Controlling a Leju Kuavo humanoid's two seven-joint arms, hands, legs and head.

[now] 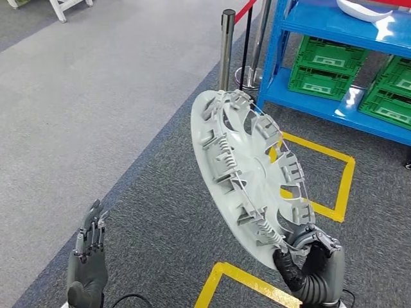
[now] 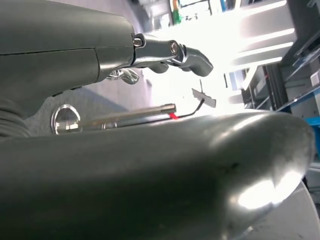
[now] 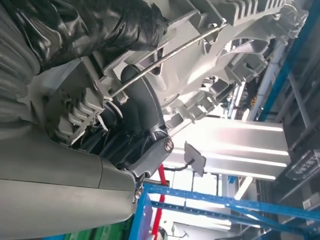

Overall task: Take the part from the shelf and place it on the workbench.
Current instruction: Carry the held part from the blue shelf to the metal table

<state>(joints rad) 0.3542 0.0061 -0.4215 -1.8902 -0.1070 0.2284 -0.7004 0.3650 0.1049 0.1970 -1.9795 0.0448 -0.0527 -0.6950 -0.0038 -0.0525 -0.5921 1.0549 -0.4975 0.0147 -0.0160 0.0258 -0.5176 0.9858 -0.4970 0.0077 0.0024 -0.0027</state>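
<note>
The right hand (image 1: 310, 266) grips the lower rim of the part (image 1: 247, 170), a round silver wheel cover with ribbed clips and a wire ring on its inner face. In the right wrist view its dark fingers (image 3: 113, 25) wrap over the rim while the thumb presses from the other side. The part is held in the air, tilted, its inner face turned toward the head camera, above grey carpet floor (image 1: 160, 212) marked with yellow tape (image 1: 339, 186). The left hand (image 1: 88, 263) hangs low at the left, holding nothing, its fingers apart and pointing forward. Behind the part stands a blue shelf (image 1: 329, 106) carrying green crates (image 1: 325, 70), with another pale part (image 1: 363, 9) on its upper level. A metal post (image 1: 226, 48) with a red belt (image 1: 244, 9) stands just beside the shelf.
</note>
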